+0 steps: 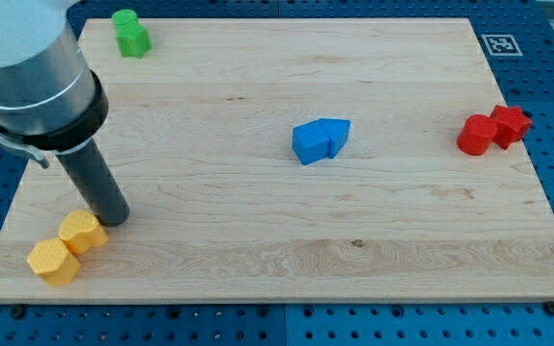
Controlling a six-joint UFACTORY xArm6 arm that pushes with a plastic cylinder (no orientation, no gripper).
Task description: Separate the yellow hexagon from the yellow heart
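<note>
Silver-grey cylindrical arm housing point(29, 72) with dark lower band, straight dark rod point(96, 183) beneath.

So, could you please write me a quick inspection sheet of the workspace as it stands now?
Surface: wooden board on blue pegboard.
Job's things: two yellow blocks touching at the view's bottom left; yellow hexagon, the second yellow block up-right of it, heart shape unclear.
Clutter: two green blocks touching, top left; two blue blocks touching, centre; two red blocks touching, right.
Claw: none; my tip just right of the upper yellow block.
Cables: nothing seen.
Surroundings: printed marker tag top right.
</note>
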